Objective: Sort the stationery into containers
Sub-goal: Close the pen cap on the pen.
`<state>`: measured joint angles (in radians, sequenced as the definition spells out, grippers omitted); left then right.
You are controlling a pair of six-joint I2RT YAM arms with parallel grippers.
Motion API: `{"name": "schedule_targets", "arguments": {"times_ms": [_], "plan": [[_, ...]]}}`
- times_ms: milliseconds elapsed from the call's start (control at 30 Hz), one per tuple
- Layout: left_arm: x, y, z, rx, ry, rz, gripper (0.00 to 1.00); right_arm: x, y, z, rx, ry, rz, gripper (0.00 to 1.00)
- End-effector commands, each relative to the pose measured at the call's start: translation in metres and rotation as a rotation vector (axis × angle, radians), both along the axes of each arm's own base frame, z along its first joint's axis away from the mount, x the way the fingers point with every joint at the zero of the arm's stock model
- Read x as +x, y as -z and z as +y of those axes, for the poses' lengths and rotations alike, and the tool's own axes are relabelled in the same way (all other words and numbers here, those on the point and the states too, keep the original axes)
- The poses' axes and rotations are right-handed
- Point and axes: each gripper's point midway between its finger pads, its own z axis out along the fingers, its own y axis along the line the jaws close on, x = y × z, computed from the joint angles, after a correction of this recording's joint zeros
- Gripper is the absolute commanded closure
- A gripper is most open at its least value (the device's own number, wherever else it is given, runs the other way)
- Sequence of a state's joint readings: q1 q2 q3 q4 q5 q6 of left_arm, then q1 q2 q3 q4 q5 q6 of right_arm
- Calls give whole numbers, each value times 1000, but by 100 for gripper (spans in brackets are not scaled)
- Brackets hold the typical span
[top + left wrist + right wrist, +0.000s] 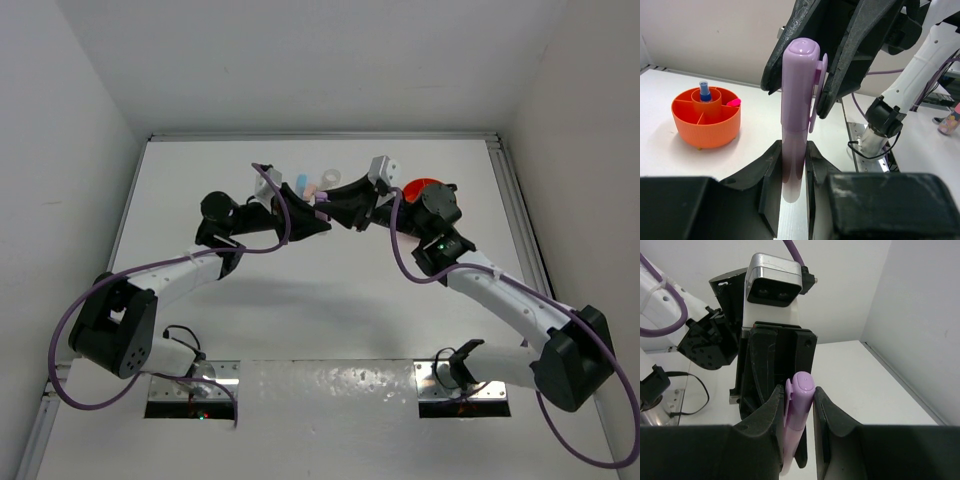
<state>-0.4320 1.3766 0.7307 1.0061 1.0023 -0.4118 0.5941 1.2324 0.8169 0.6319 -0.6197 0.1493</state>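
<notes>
The white counter (330, 300) runs back to the walls on three sides. At its far middle lies a small cluster of pastel pieces (308, 185), blue and pink, with a clear ring (331, 177) just beside them. To their right stands the round orange tub (705, 122). Two metal plates (190, 385) sit at the near edge.

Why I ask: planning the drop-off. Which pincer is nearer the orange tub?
Right. The right pincer, its wrist right by the orange tub, grips the lilac marker by its cap end; the left pincer holds the other end, farther off.
</notes>
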Motion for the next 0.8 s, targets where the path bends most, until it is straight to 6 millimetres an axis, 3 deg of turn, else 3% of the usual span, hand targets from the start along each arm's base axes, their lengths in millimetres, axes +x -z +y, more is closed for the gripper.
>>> {"name": "schedule_targets", "arguments": {"times_ms": [0,400,767], "plan": [[-47,-171,46,-401,-115,-688,100,-32,157,-21,-351,-67,451,100],[-46,-166,45,-382,-113,-685,100,-31,154,-20,-345,-67,457,100],[-44,-166,42,-390,-106,-669,100,-38,178,-20,-323,-38,519,100]]}}
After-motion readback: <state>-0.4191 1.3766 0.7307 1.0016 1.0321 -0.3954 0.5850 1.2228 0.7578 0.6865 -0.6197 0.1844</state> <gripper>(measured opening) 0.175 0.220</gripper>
